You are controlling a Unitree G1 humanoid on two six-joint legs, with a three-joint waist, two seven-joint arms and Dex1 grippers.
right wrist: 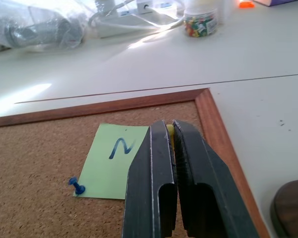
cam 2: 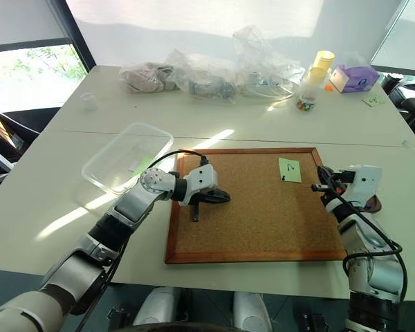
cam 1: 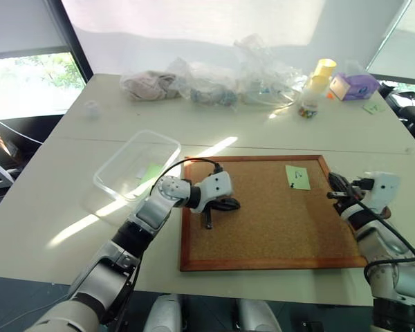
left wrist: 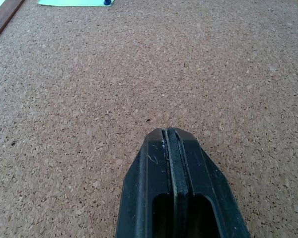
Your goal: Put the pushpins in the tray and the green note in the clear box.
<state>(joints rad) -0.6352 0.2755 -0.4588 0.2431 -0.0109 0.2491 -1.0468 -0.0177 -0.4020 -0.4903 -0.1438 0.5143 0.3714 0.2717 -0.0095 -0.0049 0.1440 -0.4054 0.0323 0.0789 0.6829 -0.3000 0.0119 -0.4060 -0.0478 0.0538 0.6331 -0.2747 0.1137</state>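
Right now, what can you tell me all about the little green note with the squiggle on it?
The green note is a small light-green paper rectangle with a blue handwritten squiggle. It lies flat on the cork board, near the far corner on the robot's right, close to the wooden frame. A blue pushpin sticks in at one corner, pinning it down. The right pincer hovers shut in front of it, with something yellow nipped between its fingertips.

Light-green note (right wrist: 116, 158) with blue mark, blue pushpin (right wrist: 77, 187), speckled brown cork board (cam 1: 277, 221).
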